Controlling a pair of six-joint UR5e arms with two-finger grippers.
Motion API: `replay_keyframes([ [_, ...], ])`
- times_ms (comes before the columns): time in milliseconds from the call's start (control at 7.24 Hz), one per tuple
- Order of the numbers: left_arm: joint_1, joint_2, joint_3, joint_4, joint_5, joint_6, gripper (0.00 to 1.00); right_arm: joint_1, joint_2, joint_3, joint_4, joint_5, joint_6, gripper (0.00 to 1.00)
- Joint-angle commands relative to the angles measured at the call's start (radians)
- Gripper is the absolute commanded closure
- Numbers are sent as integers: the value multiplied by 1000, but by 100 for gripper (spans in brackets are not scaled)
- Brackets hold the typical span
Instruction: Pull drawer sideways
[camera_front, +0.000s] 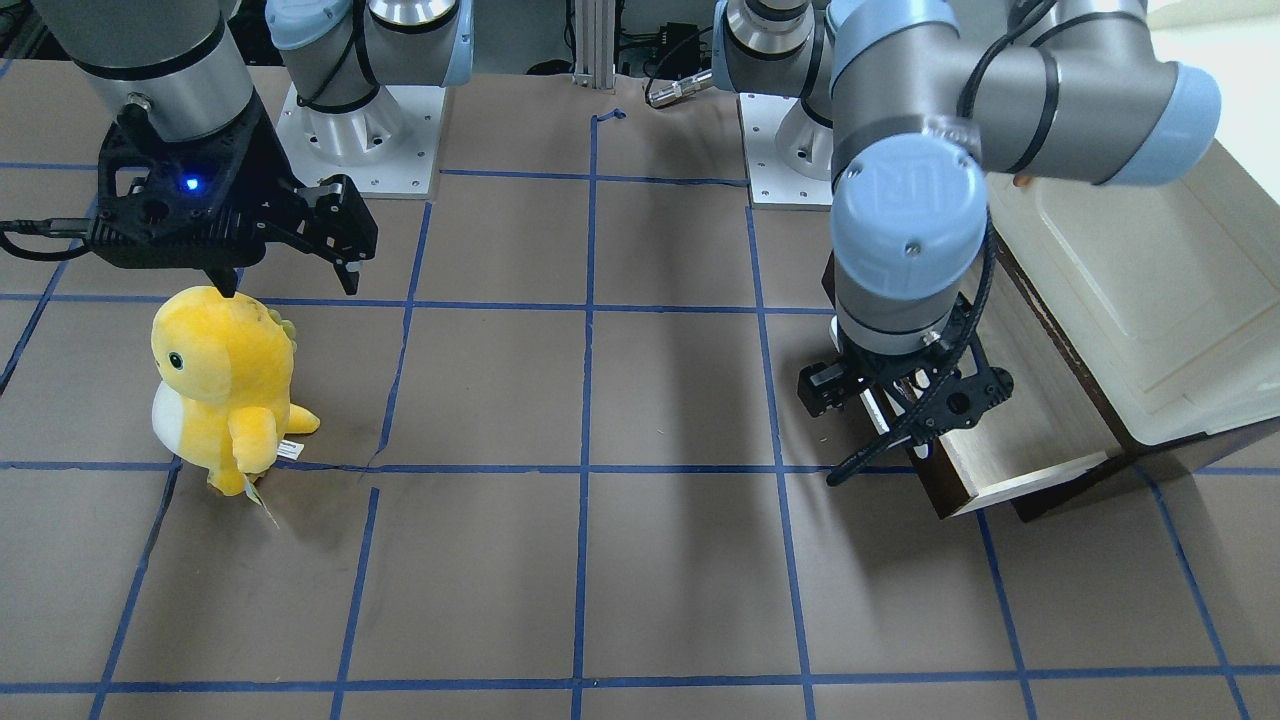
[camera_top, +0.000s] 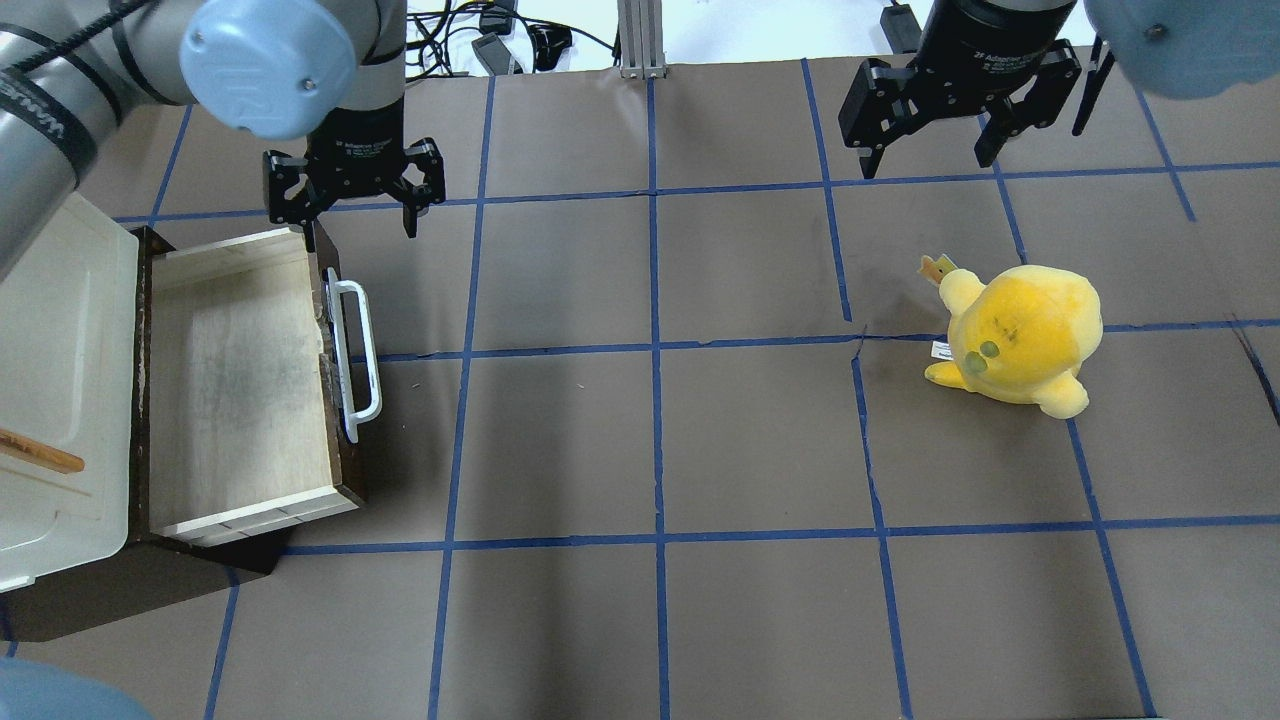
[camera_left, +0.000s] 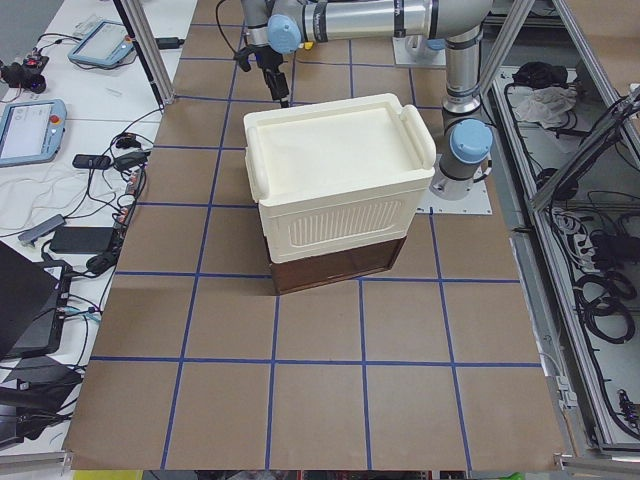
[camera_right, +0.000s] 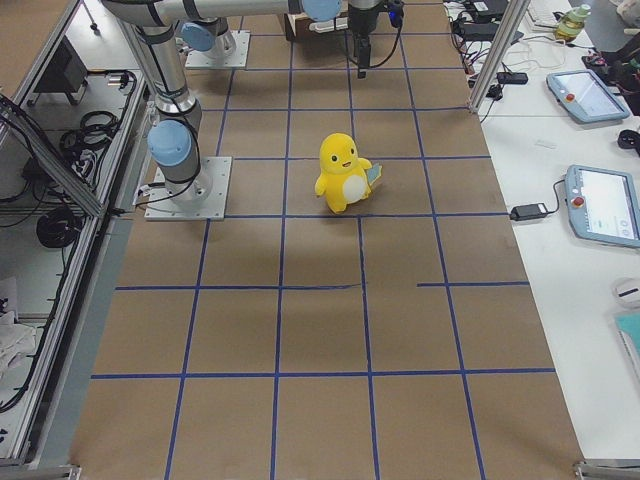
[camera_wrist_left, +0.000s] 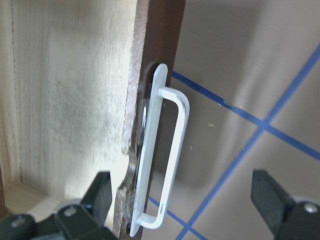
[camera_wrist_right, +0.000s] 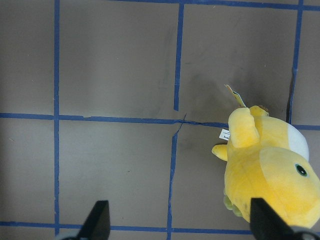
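On the table (camera_top: 700, 450), one drawer (camera_top: 235, 380)

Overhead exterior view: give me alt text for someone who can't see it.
A dark brown wooden drawer with pale inner panels and a long white bar handle stands pulled out of a cream-white cabinet at the left. The open left pincer hangs at the handle's far end, gripping nothing; the open right pincer hangs beyond a yellow plush toy at the right.
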Motion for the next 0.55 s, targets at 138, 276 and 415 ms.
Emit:
replay_keyframes([
  [138, 20, 128, 11, -2, -125, 269, 0, 0, 0, 0, 0, 0, 0, 0],
  [276, 23, 153, -6, 1, -144, 359, 0, 0, 0, 0, 0, 0, 0, 0],
  [415, 49, 162, -16, 6, -176, 424, 0, 0, 0, 0, 0, -1, -2, 0],
])
